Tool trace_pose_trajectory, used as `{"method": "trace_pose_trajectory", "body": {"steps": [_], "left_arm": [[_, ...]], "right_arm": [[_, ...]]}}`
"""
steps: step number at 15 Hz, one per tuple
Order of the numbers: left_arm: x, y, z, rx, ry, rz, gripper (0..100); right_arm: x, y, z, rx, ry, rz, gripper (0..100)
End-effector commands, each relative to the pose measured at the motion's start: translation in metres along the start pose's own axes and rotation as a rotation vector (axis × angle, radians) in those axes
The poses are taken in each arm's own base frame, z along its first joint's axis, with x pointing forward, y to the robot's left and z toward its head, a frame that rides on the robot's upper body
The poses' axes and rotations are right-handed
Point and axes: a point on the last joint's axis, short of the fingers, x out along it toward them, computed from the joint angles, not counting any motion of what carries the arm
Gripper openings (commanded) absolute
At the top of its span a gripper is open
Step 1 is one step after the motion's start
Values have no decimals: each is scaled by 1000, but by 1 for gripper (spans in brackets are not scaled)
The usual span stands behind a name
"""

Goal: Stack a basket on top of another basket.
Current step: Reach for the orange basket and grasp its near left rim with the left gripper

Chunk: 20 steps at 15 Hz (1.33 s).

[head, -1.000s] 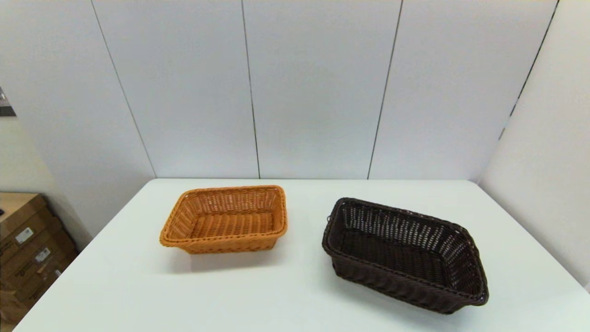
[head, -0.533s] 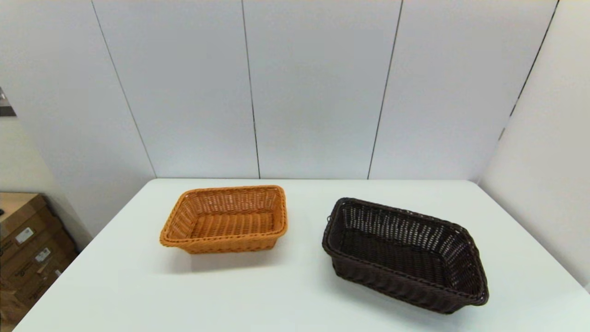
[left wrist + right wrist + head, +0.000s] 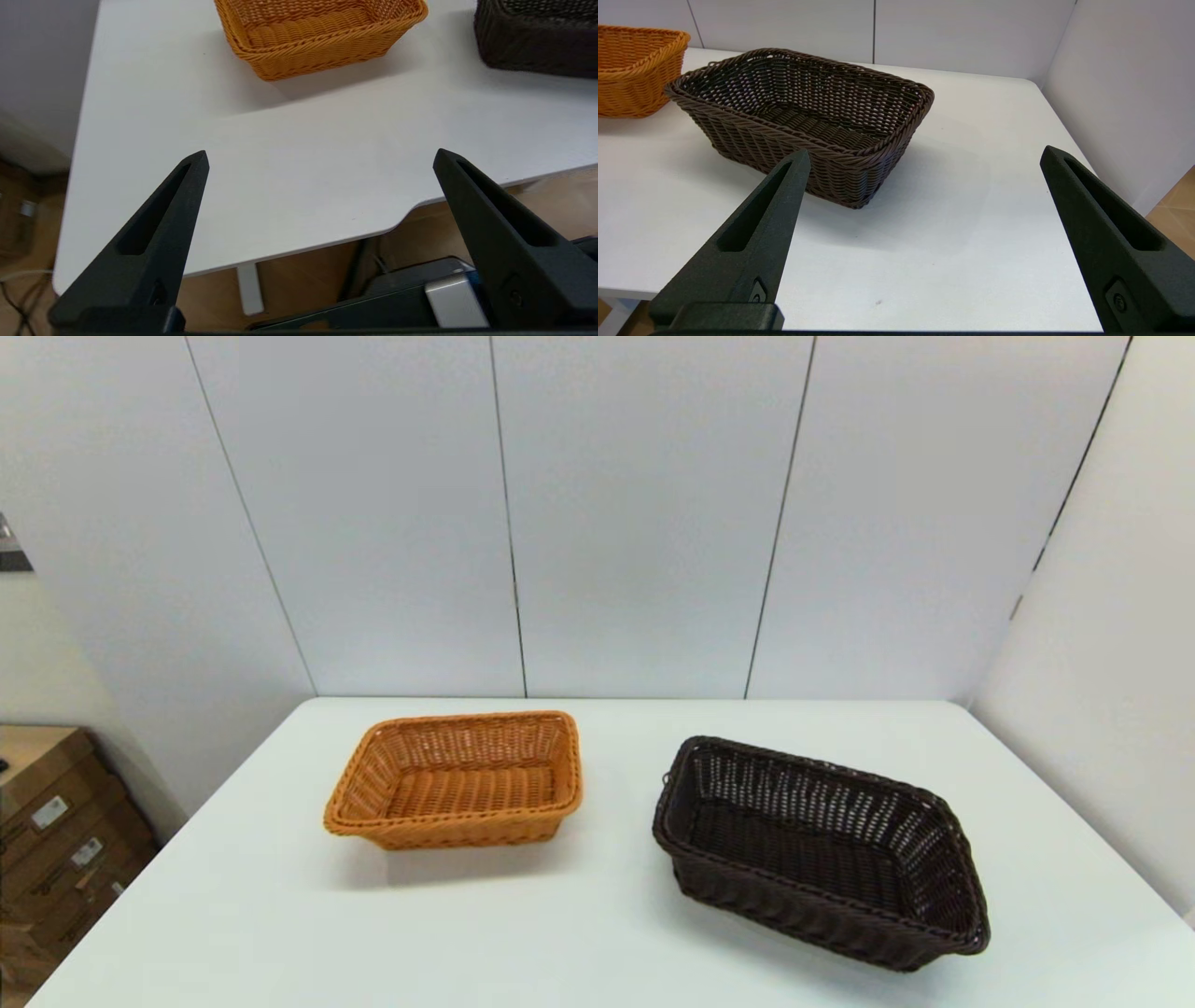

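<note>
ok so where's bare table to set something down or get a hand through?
Bare table runs along the near edge in front of both baskets, and in the lane between the orange-tan basket and the dark brown basket. Nothing is crowded. Left gripper and right gripper sit open off the near edge.

Worktop (image 3: pixel 579 933): white, flat.
Orange-tan basket (image 3: pixel 457 780): upright on it, around 10 o'clock.
Dark brown basket (image 3: pixel 822 852): upright, around 2 o'clock, set askew, apart.
</note>
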Motion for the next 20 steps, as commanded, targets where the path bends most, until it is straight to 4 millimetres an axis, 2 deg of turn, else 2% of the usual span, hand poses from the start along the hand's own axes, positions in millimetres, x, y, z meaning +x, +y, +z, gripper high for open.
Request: {"method": "trace_pose_trajectory", "body": {"steps": [1, 5, 9, 12, 14, 16, 20], "left_arm": [[72, 10, 63, -218, 190, 0, 100], [146, 24, 99, -420, 371, 81, 100], [189, 42, 115, -591, 504, 187, 100], [221, 58, 119, -648, 566, 238, 100], [248, 70, 114, -668, 632, 292, 100], [281, 84, 99, -668, 710, 381, 100], [320, 107, 82, -686, 781, 431, 100]], "right_arm": [[0, 0, 0, -1, 1, 1, 100], [0, 0, 0, -1, 1, 1, 100], [0, 0, 0, -1, 1, 1, 100], [0, 0, 0, -1, 1, 1, 100], [0, 0, 0, -1, 1, 1, 100], [0, 0, 0, -1, 1, 1, 100], [0, 0, 0, -1, 1, 1, 100]]}}
